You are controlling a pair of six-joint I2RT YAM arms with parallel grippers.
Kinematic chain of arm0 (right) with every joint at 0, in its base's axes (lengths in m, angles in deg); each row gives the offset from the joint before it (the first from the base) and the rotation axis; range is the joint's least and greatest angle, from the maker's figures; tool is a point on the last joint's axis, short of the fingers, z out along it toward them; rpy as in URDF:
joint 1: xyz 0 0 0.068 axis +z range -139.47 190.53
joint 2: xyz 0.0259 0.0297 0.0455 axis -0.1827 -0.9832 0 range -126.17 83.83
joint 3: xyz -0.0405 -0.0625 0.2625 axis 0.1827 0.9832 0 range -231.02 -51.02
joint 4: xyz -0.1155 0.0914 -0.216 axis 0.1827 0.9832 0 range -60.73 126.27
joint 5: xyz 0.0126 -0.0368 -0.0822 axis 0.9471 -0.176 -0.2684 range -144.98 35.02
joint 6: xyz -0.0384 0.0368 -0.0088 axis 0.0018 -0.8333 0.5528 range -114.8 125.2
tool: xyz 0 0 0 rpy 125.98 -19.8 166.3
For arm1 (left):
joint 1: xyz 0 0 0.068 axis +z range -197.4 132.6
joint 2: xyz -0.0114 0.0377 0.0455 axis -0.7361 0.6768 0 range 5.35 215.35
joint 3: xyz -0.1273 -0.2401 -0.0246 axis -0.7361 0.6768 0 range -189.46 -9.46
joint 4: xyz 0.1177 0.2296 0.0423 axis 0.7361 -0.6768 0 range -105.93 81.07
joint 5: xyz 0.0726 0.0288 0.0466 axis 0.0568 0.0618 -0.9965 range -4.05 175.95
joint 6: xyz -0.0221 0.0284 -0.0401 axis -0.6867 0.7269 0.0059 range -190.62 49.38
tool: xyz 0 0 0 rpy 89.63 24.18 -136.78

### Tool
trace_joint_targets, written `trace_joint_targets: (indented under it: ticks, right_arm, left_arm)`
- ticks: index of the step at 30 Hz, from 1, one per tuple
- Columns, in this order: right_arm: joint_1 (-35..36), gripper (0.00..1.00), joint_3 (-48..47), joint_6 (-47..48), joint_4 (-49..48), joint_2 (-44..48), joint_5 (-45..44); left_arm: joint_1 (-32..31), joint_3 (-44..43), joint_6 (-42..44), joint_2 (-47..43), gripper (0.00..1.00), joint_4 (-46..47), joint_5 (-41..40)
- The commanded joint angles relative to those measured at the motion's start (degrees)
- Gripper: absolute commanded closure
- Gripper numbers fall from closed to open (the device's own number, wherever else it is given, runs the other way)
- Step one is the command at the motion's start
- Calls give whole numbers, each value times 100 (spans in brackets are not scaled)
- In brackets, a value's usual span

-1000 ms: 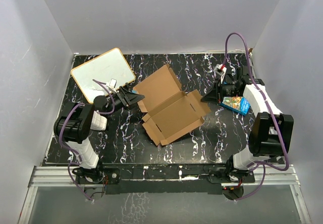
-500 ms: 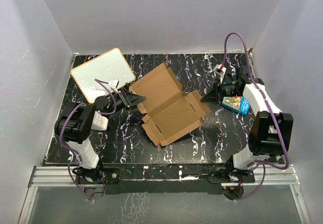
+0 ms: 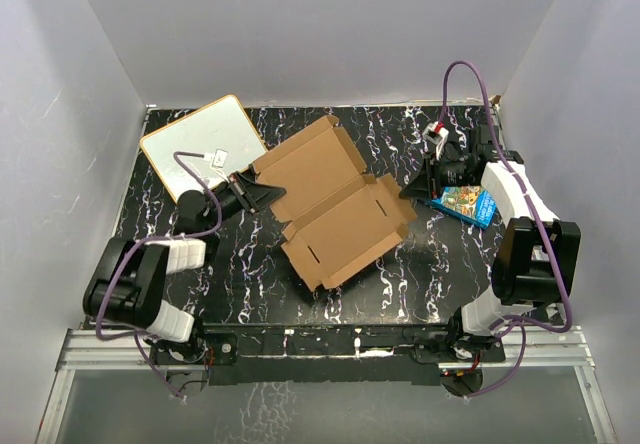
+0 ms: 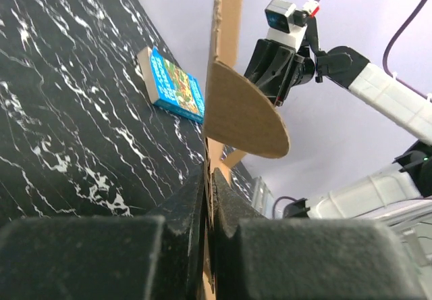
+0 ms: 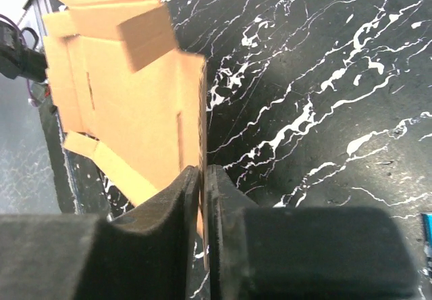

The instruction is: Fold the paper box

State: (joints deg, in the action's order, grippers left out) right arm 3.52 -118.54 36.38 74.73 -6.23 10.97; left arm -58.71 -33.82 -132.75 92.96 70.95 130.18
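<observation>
You are gripping the plain brown cardboard box blank (image 3: 335, 204) at the middle of the black marbled counter (image 3: 235, 294): left jaws pinching its left flap, right jaws its right edge. Be folding both sides inward along the creases, evenly.

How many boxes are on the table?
2. The paper box lies in the middle, its edges pinched by the left gripper and the right gripper. The blue box lies to its right, by the right gripper. The arms may hide others.
</observation>
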Motion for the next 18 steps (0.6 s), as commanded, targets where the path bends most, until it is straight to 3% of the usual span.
trace_joint_targets:
  ticks: [1,4,9,11,14,18]
  right_arm:
    - [-29,75,-283,-115,-186,138,20]
    - [-33,49,-111,-286,-287,411,21]
    - [-54,9,766,-1010,-1404,1214,-58]
    - [-55,1,1157,-1197,-1847,1454,-105]
    - [-54,0,1643,-1239,-2401,1707,31]
    - [-54,1,2246,-481,-2944,1882,534]
  left_arm:
    - [-22,115,830,-872,100,-731,-502]
    - [-61,246,1149,-1579,100,-1331,-893]
    - [-145,546,1296,-2276,100,-1749,-1452]
    - [-168,616,1315,-2395,100,-1842,-1522]
    - [-194,664,1349,-2442,100,-2023,-1528]
    - [-201,679,1523,-2460,100,-2445,-1444]
